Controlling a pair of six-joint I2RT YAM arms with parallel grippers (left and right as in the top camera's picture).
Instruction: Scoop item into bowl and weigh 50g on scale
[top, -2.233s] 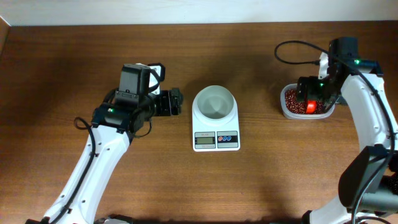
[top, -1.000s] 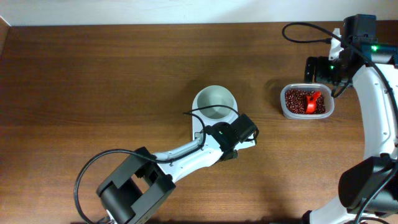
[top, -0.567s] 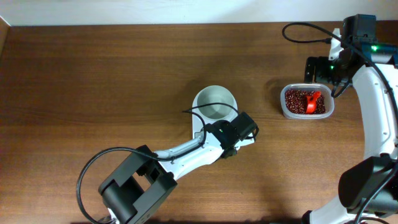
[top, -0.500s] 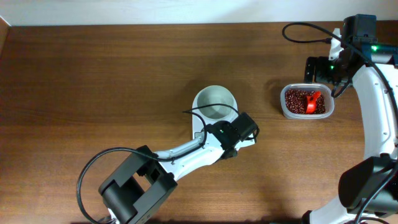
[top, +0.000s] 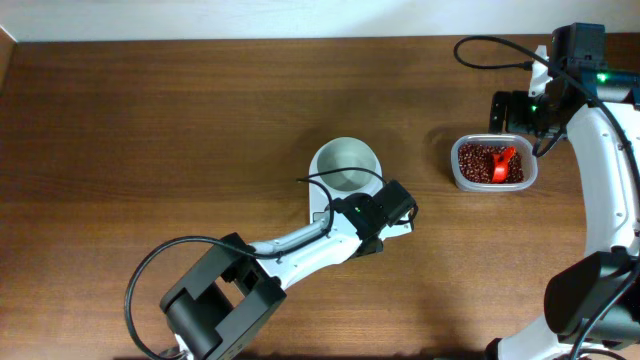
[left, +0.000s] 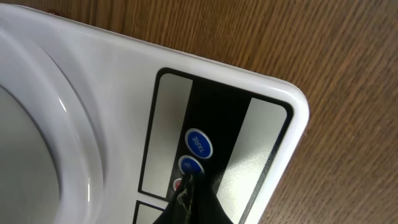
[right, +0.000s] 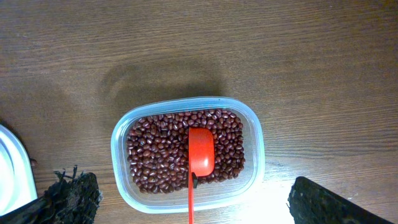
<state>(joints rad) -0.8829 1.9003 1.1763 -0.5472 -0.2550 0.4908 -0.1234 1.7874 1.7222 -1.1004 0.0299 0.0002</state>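
Observation:
The white bowl (top: 345, 165) stands on the white scale (top: 317, 203) at mid-table. My left gripper (top: 392, 212) is shut over the scale's front edge. In the left wrist view, the left gripper's (left: 191, 182) closed tips rest at the lower blue button (left: 189, 165), just below the blue TARE button (left: 199, 142). The reddish-brown beans (right: 155, 155) fill a clear container (right: 249, 155), with a red scoop (right: 200, 150) lying in them. My right gripper (right: 193, 202) hangs open just behind the container, holding nothing, its fingers (right: 68, 198) spread wide on either side.
The clear container (top: 492, 163) sits right of the scale, with the right gripper (top: 510, 108) just behind it. A corner of the scale (right: 9, 171) shows at the left of the right wrist view. The left arm's cable loops over the table's front left.
The left arm swung from left of the scale to its front buttons. The right gripper left the scoop in the beans and drew back. Nothing visibly moved in the last second.

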